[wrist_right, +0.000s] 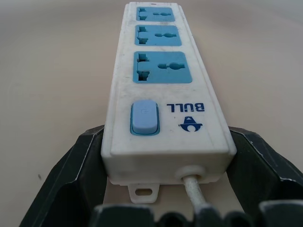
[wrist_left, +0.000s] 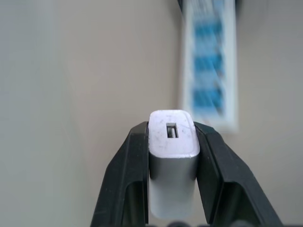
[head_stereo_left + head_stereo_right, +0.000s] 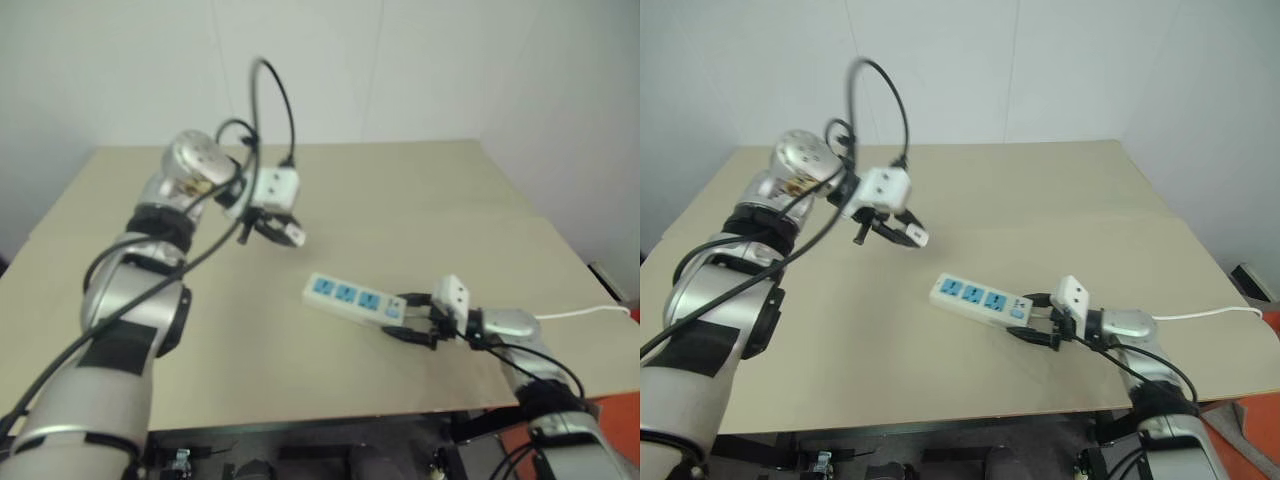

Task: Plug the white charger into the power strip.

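Right gripper point(image 3: 1040, 322): nearest the head camera, low over the near right part of the worktop point(image 3: 970, 180). Its black fingers point(image 1: 78, 165) stand wide apart, one on each long side of the power strip's cord end. In the right wrist view the strip's end sits between them, close against both; whether they press on it cannot be told.

Power strip point(image 3: 982, 299): long white bar lying flat on the worktop, right of centre, running diagonally. Three blue socket faces in a row, all unoccupied; a pale blue switch point(image 1: 144, 117) and a printed blue logo at the end that lies between the right fingers. A thin white cord point(image 3: 1210, 314) leaves that end and trails to the worktop's right edge.

White charger point(image 2: 172, 156): small boxy adapter, clamped between the left gripper's two black fingers point(image 2: 125, 184), which are closed on its two opposite sides. Its end face with a small rectangular port faces the left wrist camera.

Left gripper point(image 3: 905, 233): raised above the worktop, left of and beyond the strip's far end, well apart from it. The charger is carried in the air, touching neither strip nor worktop. In the left wrist view the strip appears beyond the charger, its sockets blurred.

Containers: none present.

Worktop: plain beige surface against a white wall.
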`<act>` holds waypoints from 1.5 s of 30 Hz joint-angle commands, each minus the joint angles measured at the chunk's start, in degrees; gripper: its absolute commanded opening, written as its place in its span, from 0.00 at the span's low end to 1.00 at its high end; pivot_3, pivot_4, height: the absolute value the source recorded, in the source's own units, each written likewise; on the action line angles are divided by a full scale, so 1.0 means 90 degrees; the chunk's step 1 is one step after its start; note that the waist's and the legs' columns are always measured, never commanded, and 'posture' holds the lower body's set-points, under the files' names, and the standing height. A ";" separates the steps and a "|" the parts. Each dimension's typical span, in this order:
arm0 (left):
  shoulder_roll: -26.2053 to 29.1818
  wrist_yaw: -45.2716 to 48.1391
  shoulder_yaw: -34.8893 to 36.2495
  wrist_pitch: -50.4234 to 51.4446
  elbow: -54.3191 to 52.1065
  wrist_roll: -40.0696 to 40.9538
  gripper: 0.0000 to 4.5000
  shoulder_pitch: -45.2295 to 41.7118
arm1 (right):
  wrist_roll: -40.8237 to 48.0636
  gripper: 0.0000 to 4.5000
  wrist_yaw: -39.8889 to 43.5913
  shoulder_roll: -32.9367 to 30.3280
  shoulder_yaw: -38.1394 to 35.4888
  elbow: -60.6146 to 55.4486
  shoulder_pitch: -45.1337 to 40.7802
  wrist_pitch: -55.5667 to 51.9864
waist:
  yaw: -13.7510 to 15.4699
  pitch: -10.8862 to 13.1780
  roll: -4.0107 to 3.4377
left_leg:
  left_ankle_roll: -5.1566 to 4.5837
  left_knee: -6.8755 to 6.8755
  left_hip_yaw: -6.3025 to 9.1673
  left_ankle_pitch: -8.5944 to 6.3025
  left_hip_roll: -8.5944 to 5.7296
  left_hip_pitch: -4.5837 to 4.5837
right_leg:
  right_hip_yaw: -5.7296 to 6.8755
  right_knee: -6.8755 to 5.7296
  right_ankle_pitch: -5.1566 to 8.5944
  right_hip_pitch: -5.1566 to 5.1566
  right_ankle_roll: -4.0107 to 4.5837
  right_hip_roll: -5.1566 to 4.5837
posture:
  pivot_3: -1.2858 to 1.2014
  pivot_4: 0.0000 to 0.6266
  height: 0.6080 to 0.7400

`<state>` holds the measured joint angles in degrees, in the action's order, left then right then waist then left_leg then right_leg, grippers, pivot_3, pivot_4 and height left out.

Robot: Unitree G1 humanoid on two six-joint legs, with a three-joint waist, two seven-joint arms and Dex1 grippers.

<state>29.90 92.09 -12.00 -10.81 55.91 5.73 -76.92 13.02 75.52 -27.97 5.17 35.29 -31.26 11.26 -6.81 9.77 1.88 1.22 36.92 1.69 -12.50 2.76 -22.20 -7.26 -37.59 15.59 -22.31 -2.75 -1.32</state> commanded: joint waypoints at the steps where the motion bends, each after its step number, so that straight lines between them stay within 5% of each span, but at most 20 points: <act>1: 0.0021 0.0045 0.0607 0.1288 -0.0663 0.1606 0.22 0.0409 | -0.0019 0.76 0.0553 0.0230 0.0163 0.0504 -0.0358 0.0302 | -0.0002 0.0001 -0.0001 | 0.0000 0.0001 0.0003 0.0000 0.0000 0.0002 | 0.0003 -0.0003 -0.0002 0.0000 0.0004 0.0001 | 0.52 0.24 1.00; 5: -0.0022 0.0045 0.0766 0.2229 -0.1725 0.2747 0.22 0.1449 | -0.0356 0.76 0.0774 0.0475 0.0373 0.1188 -0.0673 0.0921 | -0.0020 0.0000 -0.0003 | 0.0000 0.0010 0.0014 0.0000 -0.0001 0.0000 | 0.0014 -0.0009 -0.0015 0.0001 0.0026 -0.0001 | 0.52 0.24 1.00; 13: -0.0281 0.0045 0.0822 0.2605 -0.2586 0.2696 0.22 0.2569 | -0.0633 0.76 0.0758 0.0677 0.0428 0.1912 -0.0930 0.1432 | -0.0060 -0.0001 -0.0003 | 0.0004 0.0010 0.0021 0.0003 0.0000 0.0028 | 0.0015 -0.0024 -0.0019 0.0011 0.0033 0.0005 | 0.52 0.24 1.00; 45: -0.0732 0.0045 -0.0717 0.1240 -0.0947 0.2455 0.22 0.2160 | -0.0888 0.76 0.0555 0.0817 0.0569 0.2021 -0.0895 0.0904 | -0.0211 -0.0006 -0.0002 | 0.0004 0.0008 0.0022 0.0003 -0.0001 0.0042 | 0.0007 -0.0035 0.0006 0.0020 -0.0003 0.0011 | 0.52 0.24 1.00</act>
<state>23.40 92.30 -18.53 0.22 48.16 26.29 -56.84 8.52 80.93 -21.39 7.54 51.70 -40.90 20.80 -8.71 9.71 1.87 1.25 36.99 1.89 -12.47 2.75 -21.82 -7.20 -37.90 15.64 -22.13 -2.77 -1.22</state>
